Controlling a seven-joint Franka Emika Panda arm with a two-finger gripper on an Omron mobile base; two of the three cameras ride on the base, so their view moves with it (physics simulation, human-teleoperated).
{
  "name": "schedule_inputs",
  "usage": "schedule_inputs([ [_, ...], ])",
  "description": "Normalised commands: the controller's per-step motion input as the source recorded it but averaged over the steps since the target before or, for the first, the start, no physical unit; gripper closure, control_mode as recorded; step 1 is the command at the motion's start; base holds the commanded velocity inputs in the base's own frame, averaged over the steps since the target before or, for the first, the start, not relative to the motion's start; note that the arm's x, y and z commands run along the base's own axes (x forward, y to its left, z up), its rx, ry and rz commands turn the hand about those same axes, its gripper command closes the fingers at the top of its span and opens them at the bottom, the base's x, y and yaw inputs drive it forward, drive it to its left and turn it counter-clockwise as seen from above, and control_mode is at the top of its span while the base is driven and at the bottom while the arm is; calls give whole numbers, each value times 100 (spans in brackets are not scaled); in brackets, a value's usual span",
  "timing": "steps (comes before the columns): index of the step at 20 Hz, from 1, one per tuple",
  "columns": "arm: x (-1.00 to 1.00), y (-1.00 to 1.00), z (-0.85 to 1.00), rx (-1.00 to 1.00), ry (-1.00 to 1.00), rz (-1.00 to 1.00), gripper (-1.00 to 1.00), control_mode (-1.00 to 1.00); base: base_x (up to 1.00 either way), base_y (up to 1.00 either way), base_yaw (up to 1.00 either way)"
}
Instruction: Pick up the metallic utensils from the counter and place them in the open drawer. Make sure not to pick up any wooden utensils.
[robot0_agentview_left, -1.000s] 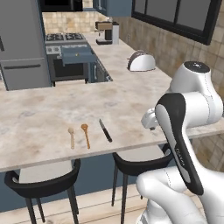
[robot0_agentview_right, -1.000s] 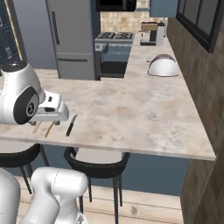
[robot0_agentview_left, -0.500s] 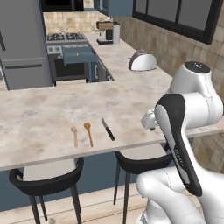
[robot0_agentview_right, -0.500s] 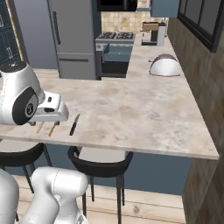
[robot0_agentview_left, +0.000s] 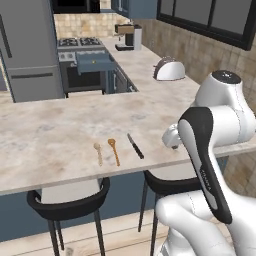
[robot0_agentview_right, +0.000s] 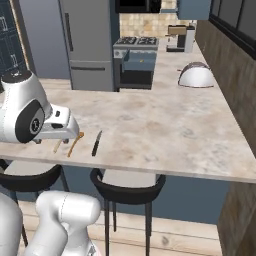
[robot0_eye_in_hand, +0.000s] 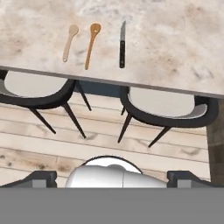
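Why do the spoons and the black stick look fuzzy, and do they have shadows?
Hand view: the pale spoon, orange-brown spoon and black stick look sharpest, with only faint shadows on the counter. Left base view: they are small and soft-edged. Right base view: the arm partly covers the spoons; light is even, no glare.

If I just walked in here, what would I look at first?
Probably the big white robot arm rising in front of the pale marbled counter. Next, three utensils lying side by side near the counter's front edge: a pale tan spoon, an orange-brown spoon and a slim black-handled utensil. Two dark stools sit tucked under that edge, and farther back a shiny domed toaster stands by the wall.
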Motion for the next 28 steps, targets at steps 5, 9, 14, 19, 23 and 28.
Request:
schedule_inputs([
  [5, 0, 0, 0, 0, 0, 0, -100, 100, 73, -9, 1],
  [9, 0, 0, 0, 0, 0, 0, -100, 100, 93, -16, 2],
  [14, 0, 0, 0, 0, 0, 0, -100, 100, 37, -4, 1],
  [19, 0, 0, 0, 0, 0, 0, -100, 100, 0, 0, 0],
  [23, 0, 0, 0, 0, 0, 0, -100, 100, 0, 0, 0],
  [28, 0, 0, 0, 0, 0, 0, -100, 100, 0, 0, 0],
])
